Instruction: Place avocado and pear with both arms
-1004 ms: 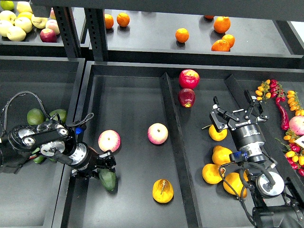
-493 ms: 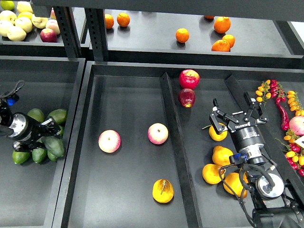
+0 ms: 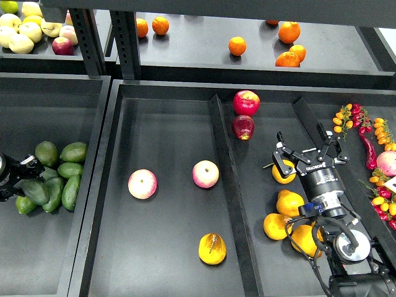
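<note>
The dark green avocado (image 3: pixel 34 191) is at the left edge, in the left bin among lighter avocados (image 3: pixel 68 170). My left gripper (image 3: pixel 26 179) appears shut on it, low over the pile. The pear (image 3: pixel 212 248), golden with a brown streak, lies alone at the front of the middle tray (image 3: pixel 167 124). My right gripper (image 3: pixel 307 151) is open and empty. It hovers over the right compartment, just above a plain yellow-orange pear (image 3: pixel 283 172).
Two pink-yellow apples (image 3: pixel 142 184) (image 3: pixel 205 174) lie in the middle tray. Red apples (image 3: pixel 246 103) and plain pears (image 3: pixel 288 202) fill the right compartment, behind a divider (image 3: pixel 224 161). Chillies and small tomatoes (image 3: pixel 365 133) are far right. Oranges (image 3: pixel 237 46) sit on the back shelf.
My left arm carried the dark avocado out of the middle tray, leftward into the left bin, and pulled back towards the left edge. The right arm stayed almost still.
</note>
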Robot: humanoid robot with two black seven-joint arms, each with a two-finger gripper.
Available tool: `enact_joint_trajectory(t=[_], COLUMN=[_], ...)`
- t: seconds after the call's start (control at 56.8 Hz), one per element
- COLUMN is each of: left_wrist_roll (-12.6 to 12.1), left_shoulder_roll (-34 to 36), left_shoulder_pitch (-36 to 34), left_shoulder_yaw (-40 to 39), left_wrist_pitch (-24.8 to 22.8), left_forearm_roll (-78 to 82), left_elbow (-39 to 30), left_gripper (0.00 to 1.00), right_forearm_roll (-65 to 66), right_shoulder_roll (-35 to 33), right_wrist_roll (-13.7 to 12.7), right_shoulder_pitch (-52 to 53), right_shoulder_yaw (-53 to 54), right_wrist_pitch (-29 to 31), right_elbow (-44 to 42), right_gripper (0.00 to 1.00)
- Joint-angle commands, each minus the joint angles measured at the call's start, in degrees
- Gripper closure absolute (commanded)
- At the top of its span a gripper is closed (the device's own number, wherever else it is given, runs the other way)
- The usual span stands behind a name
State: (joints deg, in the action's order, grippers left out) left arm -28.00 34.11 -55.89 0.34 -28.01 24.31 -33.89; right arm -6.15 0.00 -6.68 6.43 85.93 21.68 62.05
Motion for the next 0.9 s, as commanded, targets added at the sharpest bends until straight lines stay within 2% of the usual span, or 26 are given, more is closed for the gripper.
enact_joint_trajectory(t=[0.0,0.881], left_wrist_roll=[0.0,0.0], left_shoulder_roll=[0.0,-3.1], left_shoulder_pitch=[0.7,3.2], left_shoulder_yaw=[0.1,-0.7], left_wrist_pitch=[0.0,0.0], left_forearm_roll=[-0.1,-0.1], left_elbow=[1.9,4.4], left_gripper=[0.79,0.67], right_forearm_roll=[0.0,0.0], right_shoulder_roll=[0.0,0.0], right_wrist_roll=[0.0,0.0], right_shoulder_pitch=[0.0,0.0], right_shoulder_yaw=[-0.1,0.0], right_wrist_pitch=[0.1,0.1], right_elbow=[0.0,0.5], right_gripper=[0.00,0.00])
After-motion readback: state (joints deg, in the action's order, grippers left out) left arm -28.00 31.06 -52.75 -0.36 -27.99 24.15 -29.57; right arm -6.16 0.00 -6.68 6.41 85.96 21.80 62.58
